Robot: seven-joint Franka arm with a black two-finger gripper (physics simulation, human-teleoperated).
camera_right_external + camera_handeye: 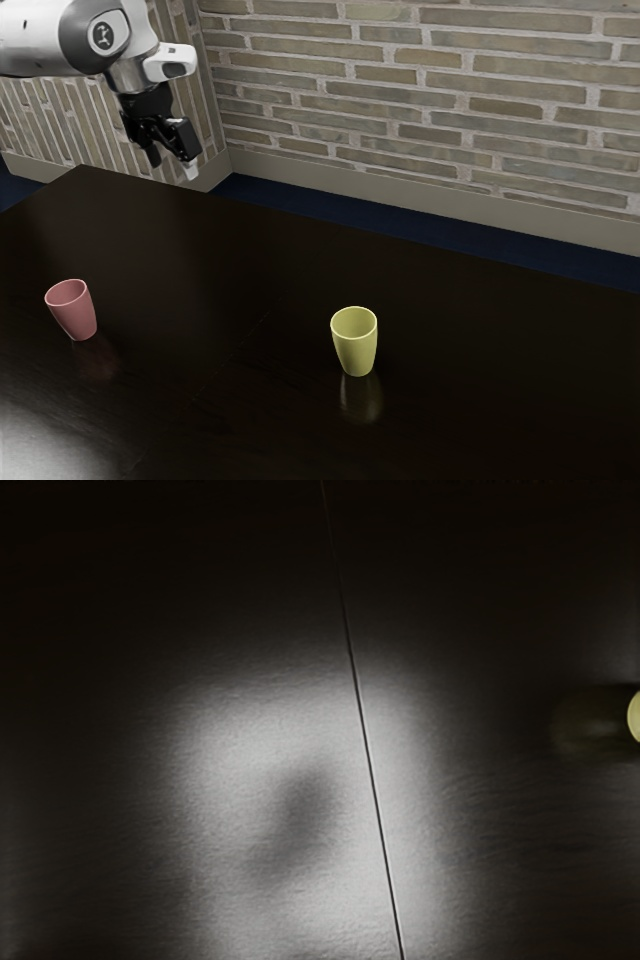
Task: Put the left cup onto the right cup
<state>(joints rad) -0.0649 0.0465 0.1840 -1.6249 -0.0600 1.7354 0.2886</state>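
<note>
The arm's fingers [182, 155] hang apart and hold nothing, high above the far corner of the dark counter [480, 330], in front of the brick wall [420, 90]. The pink cup [71, 308] stands upright near the exterior view's left edge. The yellow-green cup [354, 340] stands upright well apart from it, toward the exterior view's right, and its rim [634, 715] also shows in the wrist view.
</note>
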